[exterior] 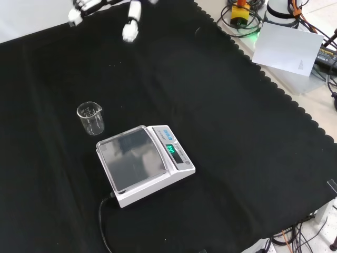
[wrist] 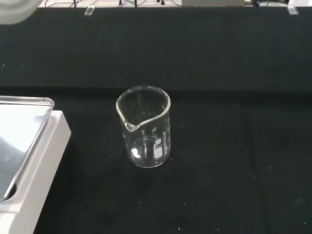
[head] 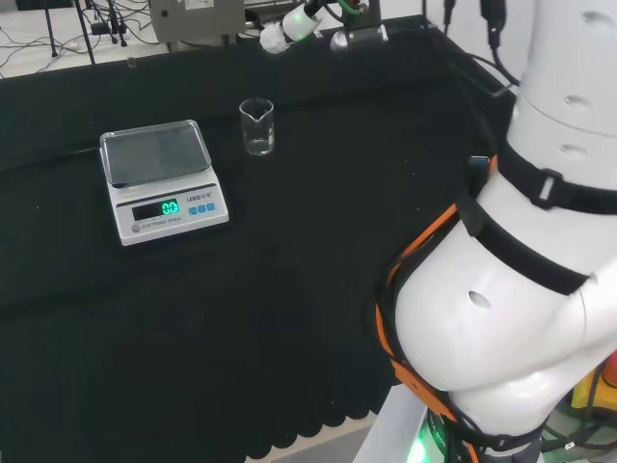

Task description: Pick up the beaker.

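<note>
Clear glass beaker (exterior: 90, 117) is found upright, just beside the scale (exterior: 145, 163). From the beaker, the hand (exterior: 131, 23) is held well apart, above the worktop (exterior: 237, 132), fingers extended and empty.

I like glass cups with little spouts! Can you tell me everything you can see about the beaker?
The beaker is a small cup of clear glass with straight sides, a flat bottom and a little pouring spout on its rim. Faint white markings show on its wall. It looks empty. It stands upright on the black cloth, close beside the scale but apart from it. Nothing touches it except the cloth. The hand is well away from it, up at the front view's top edge.
</note>
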Available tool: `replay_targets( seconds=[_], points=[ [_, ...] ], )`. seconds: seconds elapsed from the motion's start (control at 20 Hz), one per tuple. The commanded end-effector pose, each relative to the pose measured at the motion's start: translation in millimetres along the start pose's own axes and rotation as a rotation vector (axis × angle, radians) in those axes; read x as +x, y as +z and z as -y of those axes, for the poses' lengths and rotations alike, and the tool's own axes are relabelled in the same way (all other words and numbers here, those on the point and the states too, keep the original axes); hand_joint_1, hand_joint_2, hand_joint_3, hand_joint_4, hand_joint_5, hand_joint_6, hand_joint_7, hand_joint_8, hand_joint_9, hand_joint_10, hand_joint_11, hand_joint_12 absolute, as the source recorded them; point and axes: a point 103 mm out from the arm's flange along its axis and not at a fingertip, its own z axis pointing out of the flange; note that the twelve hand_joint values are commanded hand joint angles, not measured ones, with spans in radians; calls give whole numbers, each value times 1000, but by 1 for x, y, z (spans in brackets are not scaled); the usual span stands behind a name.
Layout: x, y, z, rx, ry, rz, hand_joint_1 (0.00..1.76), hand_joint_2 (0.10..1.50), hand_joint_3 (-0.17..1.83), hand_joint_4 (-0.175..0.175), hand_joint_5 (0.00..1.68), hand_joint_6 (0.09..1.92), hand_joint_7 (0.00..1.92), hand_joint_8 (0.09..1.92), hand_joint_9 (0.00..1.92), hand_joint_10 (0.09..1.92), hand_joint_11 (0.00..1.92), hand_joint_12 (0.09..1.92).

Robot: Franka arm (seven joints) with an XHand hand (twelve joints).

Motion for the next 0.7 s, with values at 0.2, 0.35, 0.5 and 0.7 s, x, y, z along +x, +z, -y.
replay_targets(
  seconds=[0.2,0.35,0.5,0.7],
  points=[
    [41,69,-99,88,-119,-20,593,714,109,76,0,87,0,457,108,847,0,1403],
    [49,80,-113,110,-129,-13,593,713,108,78,0,87,0,457,109,846,0,1406],
    [53,96,-122,135,-127,-25,593,711,107,80,0,87,0,456,109,846,0,1408],
    [52,116,-123,176,-127,-24,589,705,104,82,0,87,0,456,108,845,0,1409]
  ],
)
